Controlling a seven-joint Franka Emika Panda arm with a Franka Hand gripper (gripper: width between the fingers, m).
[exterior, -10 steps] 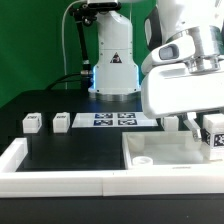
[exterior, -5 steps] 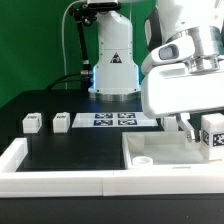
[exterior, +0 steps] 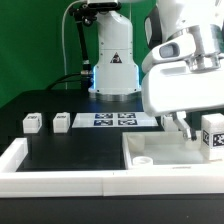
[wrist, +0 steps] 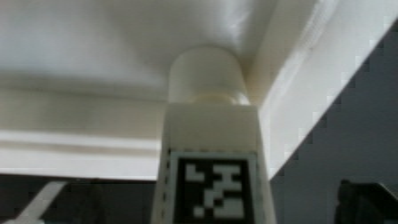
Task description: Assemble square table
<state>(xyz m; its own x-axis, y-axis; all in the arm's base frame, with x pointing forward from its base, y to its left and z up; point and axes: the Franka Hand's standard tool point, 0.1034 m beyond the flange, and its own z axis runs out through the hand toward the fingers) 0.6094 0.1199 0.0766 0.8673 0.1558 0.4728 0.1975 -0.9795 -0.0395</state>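
The square table's white slab (exterior: 170, 150) lies at the exterior view's right, with a round corner socket (exterior: 146, 159) showing near its front. A white leg (exterior: 213, 135) with a black-white tag stands upright on the slab's far right part. My gripper (exterior: 200, 126) hangs over that leg, open. In the wrist view the leg (wrist: 214, 120) rises between the jaws, with a gap on each side to the dark fingers (wrist: 349, 190), and its rounded end meets the slab (wrist: 107, 60). Two more leg blocks (exterior: 32, 122) (exterior: 61, 121) sit on the black table at the left.
The marker board (exterior: 113, 119) lies flat behind the work area, in front of the arm's base (exterior: 113, 75). A long white border wall (exterior: 60, 172) runs along the front and left. The arm's bulky white wrist (exterior: 185, 80) hides little of the slab's back edge.
The jaws have spread apart and let go of the upright leg. The leg stays standing on the slab, and the arm has hardly moved.
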